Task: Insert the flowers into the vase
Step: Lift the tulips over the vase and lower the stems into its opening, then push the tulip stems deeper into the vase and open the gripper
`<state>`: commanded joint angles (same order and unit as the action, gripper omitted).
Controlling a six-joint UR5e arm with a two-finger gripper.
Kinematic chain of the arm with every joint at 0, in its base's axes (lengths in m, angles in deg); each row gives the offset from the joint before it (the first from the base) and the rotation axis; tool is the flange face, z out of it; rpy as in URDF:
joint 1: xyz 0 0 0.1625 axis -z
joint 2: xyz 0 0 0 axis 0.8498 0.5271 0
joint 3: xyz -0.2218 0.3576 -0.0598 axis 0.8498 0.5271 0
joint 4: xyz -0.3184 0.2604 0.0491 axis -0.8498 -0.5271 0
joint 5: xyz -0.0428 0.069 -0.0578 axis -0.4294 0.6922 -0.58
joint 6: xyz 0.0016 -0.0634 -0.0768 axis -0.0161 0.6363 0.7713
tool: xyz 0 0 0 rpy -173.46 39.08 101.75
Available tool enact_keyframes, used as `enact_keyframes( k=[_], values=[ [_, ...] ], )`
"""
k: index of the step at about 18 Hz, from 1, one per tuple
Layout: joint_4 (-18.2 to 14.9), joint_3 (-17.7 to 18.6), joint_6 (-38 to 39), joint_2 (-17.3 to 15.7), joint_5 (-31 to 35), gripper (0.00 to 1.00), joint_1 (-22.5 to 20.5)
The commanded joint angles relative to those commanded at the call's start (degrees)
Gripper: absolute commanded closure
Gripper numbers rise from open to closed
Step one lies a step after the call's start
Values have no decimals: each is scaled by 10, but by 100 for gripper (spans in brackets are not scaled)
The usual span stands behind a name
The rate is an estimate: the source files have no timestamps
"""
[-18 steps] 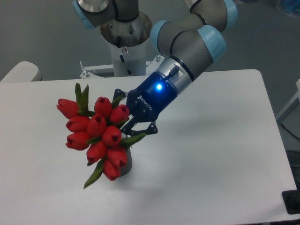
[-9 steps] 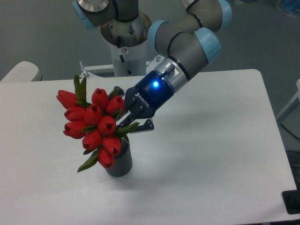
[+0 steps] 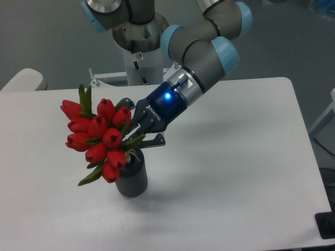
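Since the earlier frames, the flowers [image 3: 99, 138] have shifted toward 10 o'clock and come down, uncovering more of the vase [image 3: 132, 179]; the gripper [image 3: 137, 137] has moved the same way.

Tool state: the gripper is clamped on the stems just behind the buds, its two fingers closed around them.

Location of parts:
1. The vase stands upright on the white table [image 3: 235, 157], at about 7 o'clock from the gripper.
2. The bunch leans out from the vase toward 10 o'clock, tilted well off vertical. The buds overhang the rim on that side.
3. The lower stem ends appear to meet the vase mouth, but leaves and buds hide the opening. How deep the stems reach cannot be told.

Progress, as judged: pickup and transport are complete. Insertion is under way but not finished, since the bunch is tilted and held.

Remaining, as judged:
1. Bring the stems upright over the mouth.
2. Lower them fully into the vase.
3. Release the bunch and withdraw clear.
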<state>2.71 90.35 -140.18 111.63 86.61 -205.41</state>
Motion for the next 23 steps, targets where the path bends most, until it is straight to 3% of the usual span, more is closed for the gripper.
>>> enact_keyframes(
  k=[5,10,23],
  values=[
    [-1,35,-81,4,1,82,-2],
    [-1,40,-121,17,2,82,-4],
    [0,67,-142,30,6,80,-6]
  ],
)
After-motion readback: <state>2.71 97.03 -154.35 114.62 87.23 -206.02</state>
